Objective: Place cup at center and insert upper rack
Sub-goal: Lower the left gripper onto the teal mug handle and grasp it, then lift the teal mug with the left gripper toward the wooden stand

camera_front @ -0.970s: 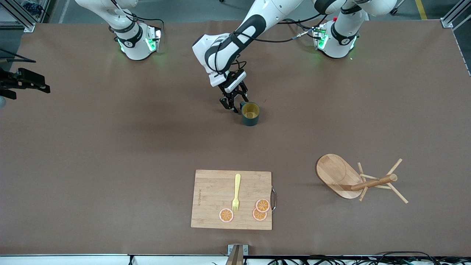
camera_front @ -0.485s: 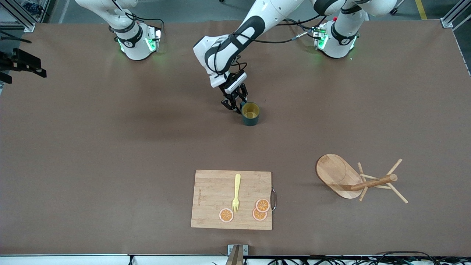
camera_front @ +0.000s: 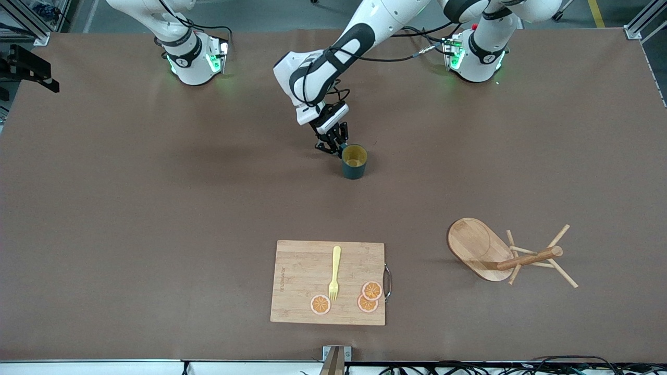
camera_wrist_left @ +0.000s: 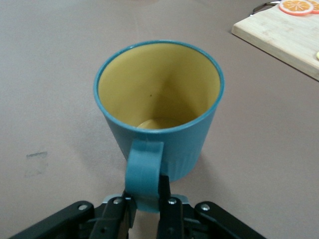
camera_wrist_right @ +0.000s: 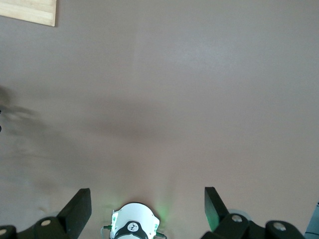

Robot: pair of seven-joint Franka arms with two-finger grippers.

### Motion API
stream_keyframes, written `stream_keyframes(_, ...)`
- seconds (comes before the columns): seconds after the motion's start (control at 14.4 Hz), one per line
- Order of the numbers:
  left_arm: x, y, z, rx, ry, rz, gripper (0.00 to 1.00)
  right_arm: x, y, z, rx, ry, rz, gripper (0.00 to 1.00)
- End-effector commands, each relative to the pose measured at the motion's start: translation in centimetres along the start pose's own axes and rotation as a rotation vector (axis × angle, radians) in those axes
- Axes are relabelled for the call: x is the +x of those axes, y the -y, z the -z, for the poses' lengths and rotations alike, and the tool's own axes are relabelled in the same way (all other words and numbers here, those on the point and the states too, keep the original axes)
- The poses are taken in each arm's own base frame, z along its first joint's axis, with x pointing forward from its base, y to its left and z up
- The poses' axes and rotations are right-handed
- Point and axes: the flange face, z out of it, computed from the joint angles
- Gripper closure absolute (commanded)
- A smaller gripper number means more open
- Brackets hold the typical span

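Observation:
The cup (camera_front: pixel 354 160), dark teal outside and mustard-yellow inside, stands upright on the brown table near its middle. My left gripper (camera_front: pixel 333 148) is down at the table beside it, shut on the cup's handle (camera_wrist_left: pixel 144 169). In the left wrist view the cup (camera_wrist_left: pixel 159 99) fills the middle, and the left gripper (camera_wrist_left: pixel 145 199) pinches the handle from both sides. The upper rack (camera_front: pixel 500 252), a light wooden mug tree, lies tipped on its side, nearer the front camera, toward the left arm's end. My right gripper (camera_front: pixel 31 73) hangs open and empty (camera_wrist_right: pixel 147 196) high over the table's edge at the right arm's end.
A bamboo cutting board (camera_front: pixel 297 281) lies near the front edge, nearer the camera than the cup. It carries a yellow fork (camera_front: pixel 334 273) and three orange slices (camera_front: pixel 371 290). Its corner (camera_wrist_left: pixel 284 35) shows in the left wrist view. Both arm bases stand along the table's edge farthest from the camera.
The left gripper's fingers have closed onto the cup's handle. The right gripper has drifted along the table's end toward the bases' side. The cup has not moved.

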Motion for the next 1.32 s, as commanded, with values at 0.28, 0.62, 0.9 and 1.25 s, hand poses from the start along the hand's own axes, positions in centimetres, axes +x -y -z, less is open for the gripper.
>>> stream_keyframes(0.28,12.9,-6.6,4.9,0.044,0.137,0.064,1.0,-1.7,-0.4,-0.1,0.035,-0.023,-0.056,0.0)
stream_keyframes(0.62,26.2,-8.2,7.1,0.104,0.345,0.102,1.0,-2.0,-0.5,-0.1,0.04,-0.012,-0.164,0.0)
stream_keyframes(0.9,38.2,-8.7,6.6,0.108,0.561,0.145,0.99,-2.3,-0.4,0.4,0.038,-0.017,-0.163,0.0)
stream_keyframes(1.25,47.6,-8.6,2.8,0.087,0.807,0.179,1.0,-2.5,-0.6,0.8,0.033,-0.027,-0.153,0.0)
